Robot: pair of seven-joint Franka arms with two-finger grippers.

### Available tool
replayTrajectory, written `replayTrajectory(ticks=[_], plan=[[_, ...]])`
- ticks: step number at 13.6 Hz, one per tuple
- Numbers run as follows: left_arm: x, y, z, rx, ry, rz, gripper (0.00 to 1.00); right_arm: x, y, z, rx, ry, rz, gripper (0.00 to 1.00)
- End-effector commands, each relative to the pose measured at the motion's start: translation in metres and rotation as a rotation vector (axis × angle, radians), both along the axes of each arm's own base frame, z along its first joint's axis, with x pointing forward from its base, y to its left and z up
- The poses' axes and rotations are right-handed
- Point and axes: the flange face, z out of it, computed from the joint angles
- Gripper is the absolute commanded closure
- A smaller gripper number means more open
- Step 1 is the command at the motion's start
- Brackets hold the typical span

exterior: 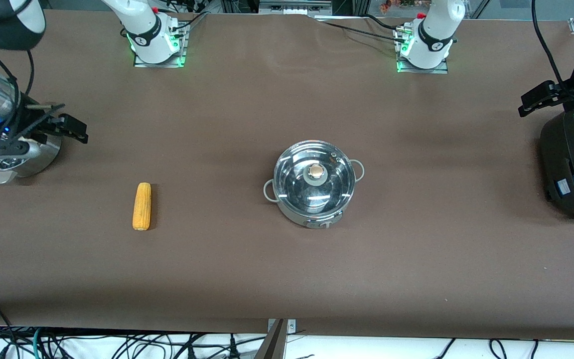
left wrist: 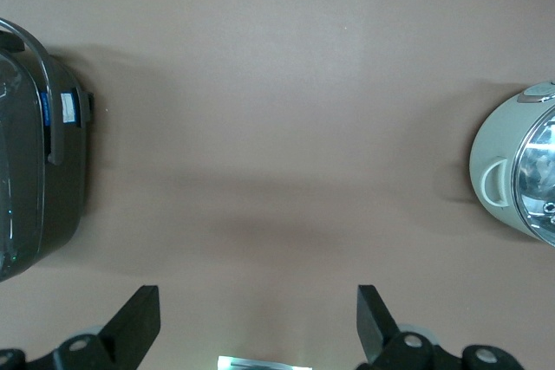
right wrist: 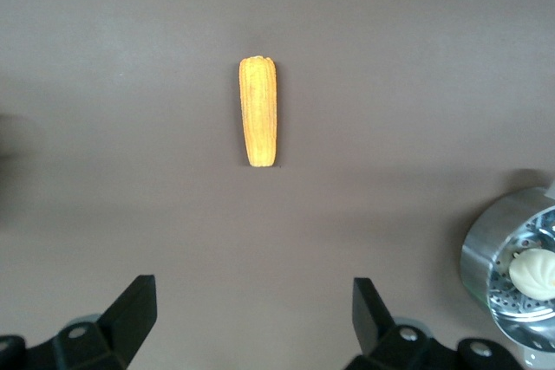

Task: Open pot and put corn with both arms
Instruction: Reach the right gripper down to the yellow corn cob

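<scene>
The steel pot [exterior: 315,199] stands mid-table with its glass lid [exterior: 297,177] on and the tan knob [exterior: 317,172] on top; its side also shows in the left wrist view [left wrist: 499,175]. The corn [exterior: 142,206] lies bare on the table toward the right arm's end, and shows in the right wrist view [right wrist: 259,112]. My right gripper [exterior: 68,128] hangs open and empty above the table beside the steamer basket; its fingers frame bare table [right wrist: 253,305]. My left gripper [exterior: 538,98] hangs open and empty next to the black cooker [left wrist: 257,314].
A steel steamer basket [exterior: 38,157] with a white bun [right wrist: 533,272] stands at the right arm's end of the table. A large black cooker [exterior: 573,164] stands at the left arm's end, also in the left wrist view [left wrist: 35,171]. Brown cloth covers the table.
</scene>
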Motion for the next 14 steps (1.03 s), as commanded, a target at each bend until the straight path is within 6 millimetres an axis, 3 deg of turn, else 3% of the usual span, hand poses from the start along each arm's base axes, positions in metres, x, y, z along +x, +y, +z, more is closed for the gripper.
replayTrajectory(ticks=[1, 4, 10, 14], plan=[[-0.002, 0.001, 0.007, -0.020, 0.000, 0.001, 0.00, 0.018, -0.001, -0.016, 0.015, -0.003, -0.016, 0.00], [-0.002, 0.001, 0.007, -0.020, 0.000, 0.002, 0.00, 0.036, -0.001, -0.061, 0.017, 0.025, -0.015, 0.00], [-0.002, 0.001, 0.008, -0.022, -0.003, 0.002, 0.00, 0.075, 0.008, -0.178, 0.040, 0.024, -0.013, 0.00], [-0.002, -0.001, 0.008, -0.023, -0.005, -0.001, 0.00, 0.079, 0.019, -0.232, 0.047, 0.007, -0.003, 0.00]])
